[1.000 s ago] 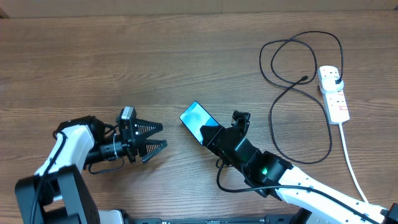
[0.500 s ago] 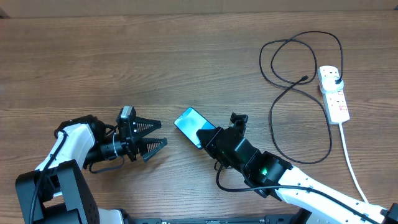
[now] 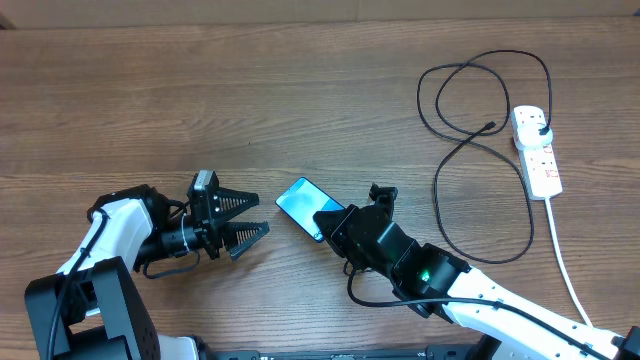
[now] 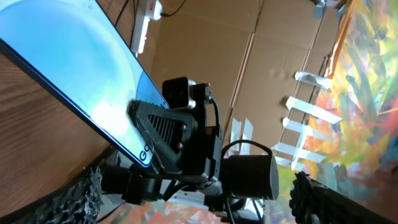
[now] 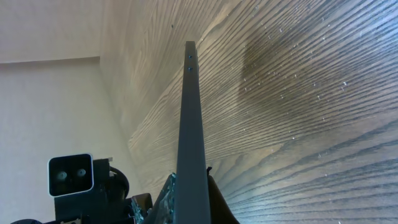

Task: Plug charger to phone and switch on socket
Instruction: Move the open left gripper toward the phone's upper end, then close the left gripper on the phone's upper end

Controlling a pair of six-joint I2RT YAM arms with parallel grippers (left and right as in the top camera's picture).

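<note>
Phone [image 3: 300, 202] — charger [image 3: 436, 195] well apart, beside socket [image 3: 535, 150]

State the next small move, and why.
Probably ease the slim blue-screened phone into the open left hand: the right hand is shut on it, the left one gapes facing it, and the thin black charger cable lies unheld.

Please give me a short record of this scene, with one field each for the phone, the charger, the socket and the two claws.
phone: screen lit, gripped at one end by the right claw
charger: black cable looped on the table; connector lies free, not in the phone
socket: white strip at the far right; the charger's other end reaches it
left claw: open, empty, pointing toward the phone
right claw: shut on the phone
</note>
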